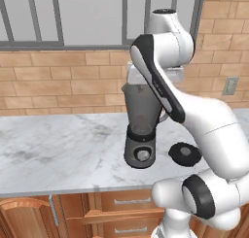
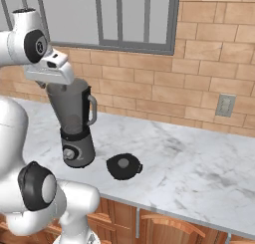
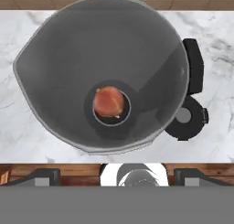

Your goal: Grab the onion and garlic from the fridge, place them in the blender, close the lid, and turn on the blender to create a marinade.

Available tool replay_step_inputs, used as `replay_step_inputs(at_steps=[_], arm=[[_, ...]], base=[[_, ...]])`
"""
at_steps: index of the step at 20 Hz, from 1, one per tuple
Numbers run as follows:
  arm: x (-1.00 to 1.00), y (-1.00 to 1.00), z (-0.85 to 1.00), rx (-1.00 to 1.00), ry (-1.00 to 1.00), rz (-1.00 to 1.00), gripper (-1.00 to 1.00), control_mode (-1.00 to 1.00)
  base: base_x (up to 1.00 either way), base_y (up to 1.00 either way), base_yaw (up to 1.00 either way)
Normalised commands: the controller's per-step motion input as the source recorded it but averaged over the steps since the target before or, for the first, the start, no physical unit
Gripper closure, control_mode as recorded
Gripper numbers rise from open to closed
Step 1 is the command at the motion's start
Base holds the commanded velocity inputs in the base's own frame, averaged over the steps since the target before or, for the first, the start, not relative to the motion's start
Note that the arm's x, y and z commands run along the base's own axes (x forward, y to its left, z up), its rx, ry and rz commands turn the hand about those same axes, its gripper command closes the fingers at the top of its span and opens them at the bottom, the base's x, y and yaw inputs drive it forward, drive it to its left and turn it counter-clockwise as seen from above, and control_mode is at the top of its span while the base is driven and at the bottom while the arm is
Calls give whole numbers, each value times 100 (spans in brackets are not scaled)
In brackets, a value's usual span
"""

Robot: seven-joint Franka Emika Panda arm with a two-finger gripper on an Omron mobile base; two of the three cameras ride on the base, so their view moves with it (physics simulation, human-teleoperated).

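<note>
The blender [image 1: 141, 130] [image 2: 74, 126] stands on the marble counter with its smoky jar [image 3: 68, 49] uncovered. The onion [image 3: 109, 101], a small reddish ball, lies at the bottom of the jar. My gripper [image 3: 116, 176] hangs straight above the jar mouth, open and holding nothing, its dark fingertips [image 3: 45, 175] spread wide. In the right base view the hand [image 2: 50, 68] sits just over the jar rim. The black lid [image 1: 185, 153] [image 2: 124, 166] [image 3: 185, 117] lies flat on the counter to the right of the blender base. The garlic and the fridge are out of view.
The marble counter [image 2: 199, 163] stretches to both sides of the blender, backed by a brick wall with a window above. A wall outlet [image 2: 225, 105] [image 1: 230, 85] sits at the right. Wooden drawers [image 1: 121, 215] run below the counter's front edge.
</note>
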Motion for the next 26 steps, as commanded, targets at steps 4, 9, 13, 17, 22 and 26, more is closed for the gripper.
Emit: replay_step_inputs(at_steps=[4,9,13,17,22,26], arm=[[-100,-3,-35,0,-13,0,-100,-100],[-96,-57,-45,0,-9,0,-100,-100],[-57,-91,-44,0,-1,0,-100,-100],[-16,-12,-23,1,0,-6,-100,-100],[2,0,-19,-4,1,0,-100,-100],[-65,-12,-14,0,-2,5,-100,-100]], base=[[0,0,0],[0,0,0],[0,0,0],[0,0,0],[0,0,0],[0,0,0]])
